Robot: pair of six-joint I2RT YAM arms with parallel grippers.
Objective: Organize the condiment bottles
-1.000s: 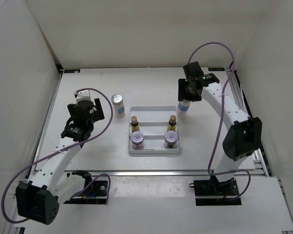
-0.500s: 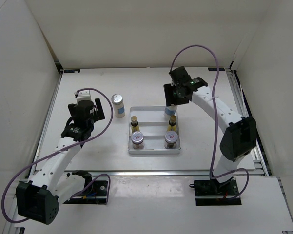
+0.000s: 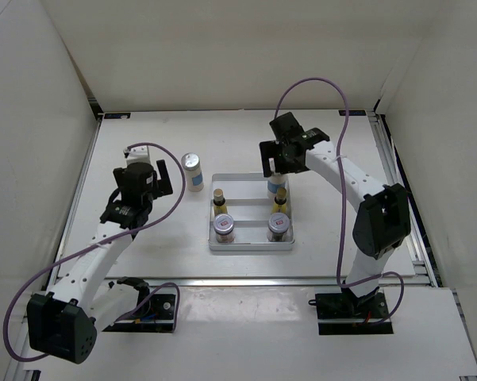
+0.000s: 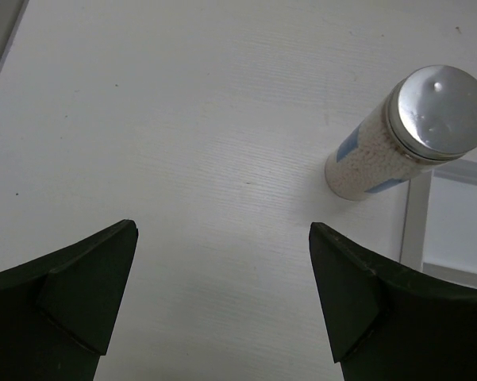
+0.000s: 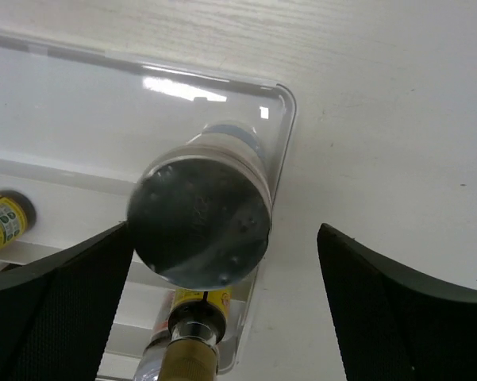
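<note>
Condiment bottles (image 3: 278,226), six in all, and I count five inside the tray (image 3: 251,247), a shallow, glossy white rectangle with rounded corners and low dividers. One tall bottle (image 5: 198,222) stands upright in the tray's far right corner compartment. It is a white cylinder with a blue label band and a dull silver cap dimpled with small holes. In the tray's middle row are the two tiny yellow bottles (image 3: 219,197), one at the left side and one at the right. The two short jars (image 3: 224,227), round with flat silver lids, sit in the near row directly in front of them. The other tall bottle (image 4: 405,135) stands on the counter (image 4: 182,119) just left of the tray's far left corner, apart from the rim. Its smooth round silver cap shines, and white grains show through its clear wall between blue label patches.

My right claw (image 3: 276,168) hangs over the tray's far right corner, its dark wedge-shaped fingers (image 5: 397,309) spread on either side of the tall bottle. The right finger is clearly off the bottle. The left one is close by the cap, and I cannot tell whether it touches.

My left claw (image 4: 222,228) is out to the left of the tray over the matte, faintly grained white counter, spread wide with nothing between its fingers.
</note>
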